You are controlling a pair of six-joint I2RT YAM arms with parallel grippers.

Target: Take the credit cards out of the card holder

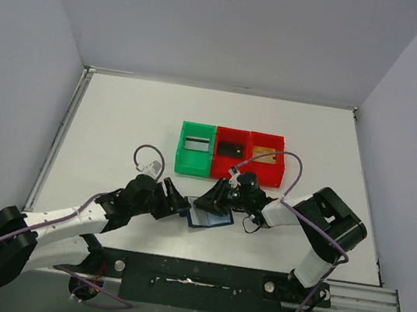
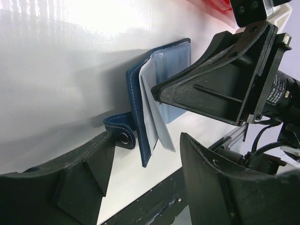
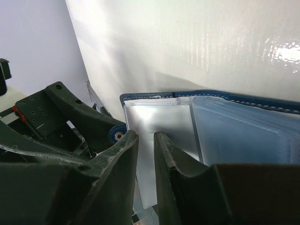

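The card holder (image 1: 209, 217) lies open on the table (image 1: 118, 127), nearer the arms than the green bin (image 1: 193, 165) and a little to its right, between the two grippers. It looks light and floppy. It has soft blue covers, thin clear pocket leaves (image 2: 154, 117) that fan up and bend, and a snap tab (image 2: 123, 137) sticking out. Pinched by a single leaf it would likely sag or skid on the smooth table. The firmer hold is probably the stitched cover edge or the spine, with one gripper pinning it while the other works a pocket. The cards look stiff, thin and slick, best taken by an exposed edge.

The left gripper (image 2: 147, 140) has its fingers well apart, facing the tab side of the card holder and gripping nothing. The right gripper (image 3: 146, 140) has its fingers almost together over a clear leaf, with only a thin slit between them. I cannot tell whether they pinch that leaf.

Count:
- **Card holder:** one.
- **Credit cards:** three, with none seen in the pockets.
  - The silver-grey card (image 1: 197, 144) is inside the green bin.
  - The black card (image 1: 231, 149) is in the red bin (image 1: 227, 173) just right of the green bin.
  - The gold card (image 1: 264, 155) is in the second red bin (image 1: 264, 177), further right of the green bin.
- **Bins:** three, one green and two red.
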